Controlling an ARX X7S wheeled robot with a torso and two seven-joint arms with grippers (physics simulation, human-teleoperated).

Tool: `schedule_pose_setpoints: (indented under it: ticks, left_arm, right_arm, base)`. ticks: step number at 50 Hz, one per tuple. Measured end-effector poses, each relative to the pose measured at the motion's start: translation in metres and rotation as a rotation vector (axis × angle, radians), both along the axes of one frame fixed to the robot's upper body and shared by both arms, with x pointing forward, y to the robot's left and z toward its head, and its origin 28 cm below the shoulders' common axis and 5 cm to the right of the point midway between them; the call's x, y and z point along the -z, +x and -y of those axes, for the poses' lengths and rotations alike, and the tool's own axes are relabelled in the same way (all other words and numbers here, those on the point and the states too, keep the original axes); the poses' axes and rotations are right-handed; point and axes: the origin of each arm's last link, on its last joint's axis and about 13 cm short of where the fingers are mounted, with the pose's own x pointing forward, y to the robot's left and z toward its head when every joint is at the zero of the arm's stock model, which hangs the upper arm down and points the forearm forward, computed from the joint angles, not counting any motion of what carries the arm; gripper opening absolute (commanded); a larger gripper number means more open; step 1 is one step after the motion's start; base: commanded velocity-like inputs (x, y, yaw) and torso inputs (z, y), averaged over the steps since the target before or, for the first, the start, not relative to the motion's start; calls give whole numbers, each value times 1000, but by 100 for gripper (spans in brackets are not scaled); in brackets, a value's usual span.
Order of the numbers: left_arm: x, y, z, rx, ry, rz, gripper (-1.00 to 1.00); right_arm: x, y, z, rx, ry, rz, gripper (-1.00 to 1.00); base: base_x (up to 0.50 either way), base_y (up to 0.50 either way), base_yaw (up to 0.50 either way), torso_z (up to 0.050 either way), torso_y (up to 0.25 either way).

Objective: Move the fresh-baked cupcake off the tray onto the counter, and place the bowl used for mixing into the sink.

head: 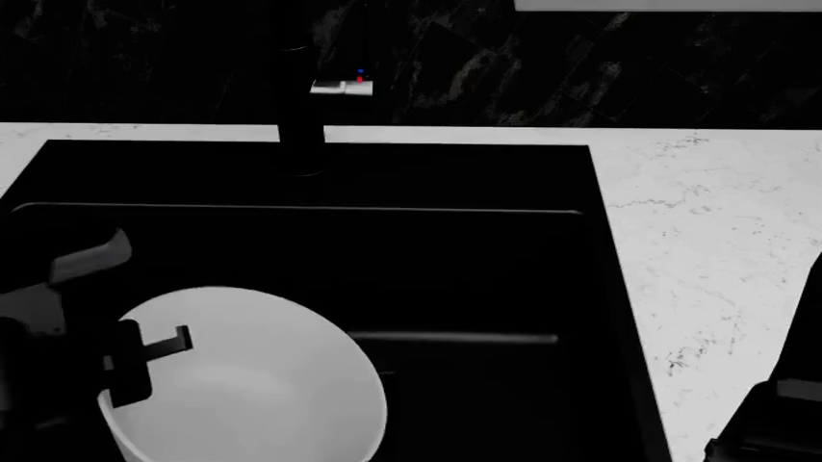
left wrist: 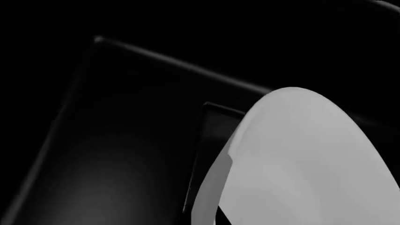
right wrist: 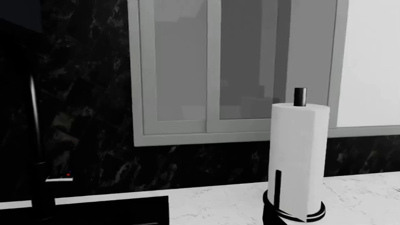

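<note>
Bowl held over the sink's front left corner

The left gripper (head: pixel 148 361) clamps the bowl (head: pixel 257 395) by its rim above the sink (head: pixel 514 250); lower it flat before letting go. Right gripper's state: cannot tell. Cupcake unseen on the counter (head: pixel 719 241).

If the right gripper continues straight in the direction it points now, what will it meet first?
Probably the paper towel roll standing on the counter, which is nearest in the right wrist view. If the line passes beside it, the window behind comes next. Depth is unclear.
</note>
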Motion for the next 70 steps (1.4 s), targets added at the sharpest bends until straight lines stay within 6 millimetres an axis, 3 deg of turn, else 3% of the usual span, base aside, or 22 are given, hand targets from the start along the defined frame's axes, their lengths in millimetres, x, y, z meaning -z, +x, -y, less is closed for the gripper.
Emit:
schedule_pose_setpoints:
  ticks: [24, 25, 40, 45, 50, 60, 70]
  left_arm:
    - [5, 22, 3, 68, 134, -25, -100]
    - [5, 22, 3, 71, 135, -26, 100]
    - [-4, 21, 4, 78, 142, -14, 100]
    - [-23, 14, 1, 77, 145, 54, 100]
    - [-57, 1, -4, 73, 133, 163, 100]
    - [-135, -50, -20, 77, 136, 465, 100]
    - [-180, -122, -35, 75, 204, 808, 100]
  right_arm:
    - [-1, -3, 0, 0, 4, 7, 100]
    - [-1, -3, 0, 0, 4, 8, 100]
    - [-2, -6, -1, -3, 1, 13, 100]
    - [-2, -6, -2, -6, 1, 13, 100]
    - [-2, -5, -2, -10, 1, 12, 100]
    - [-3, -1, -4, -18, 2, 7, 100]
    - [-3, 0, -5, -26, -2, 10, 100]
  base:
    - [0, 0, 0, 0, 0]
    - [0, 0, 0, 0, 0]
    - [0, 0, 0, 0, 0]
    - [0, 0, 0, 0, 0]
    - [0, 0, 0, 0, 2]
    - [0, 0, 0, 0, 0]
    - [0, 0, 0, 0, 0]
